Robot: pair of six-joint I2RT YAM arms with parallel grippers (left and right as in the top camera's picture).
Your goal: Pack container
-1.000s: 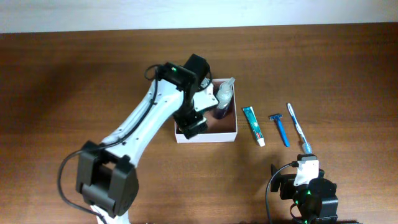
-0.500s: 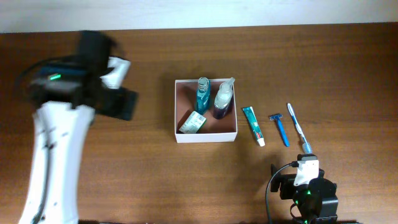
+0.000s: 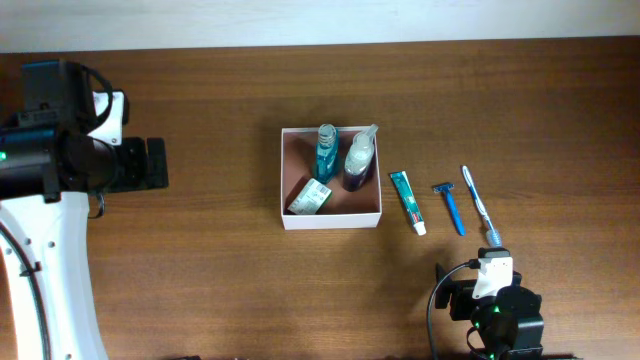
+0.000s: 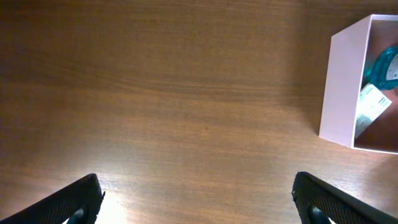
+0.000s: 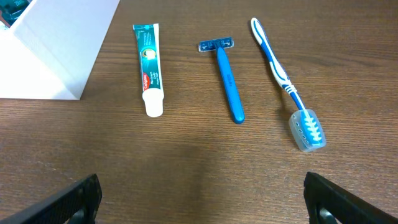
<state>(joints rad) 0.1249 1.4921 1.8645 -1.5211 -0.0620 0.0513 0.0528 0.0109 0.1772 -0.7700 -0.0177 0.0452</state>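
Currently L tool wide, empty, well clear of container edge; R tool wide too.

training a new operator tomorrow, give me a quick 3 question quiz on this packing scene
1. True or false: the toothpaste lies inside the container.
2. How many items are in the container?
3. Which lies farthest from the container: A razor, B toothbrush, C toothpaste?

Key: 1 false, it lies on the table beside it. 2 three: teal bottle, pump bottle, packet. 3 B.
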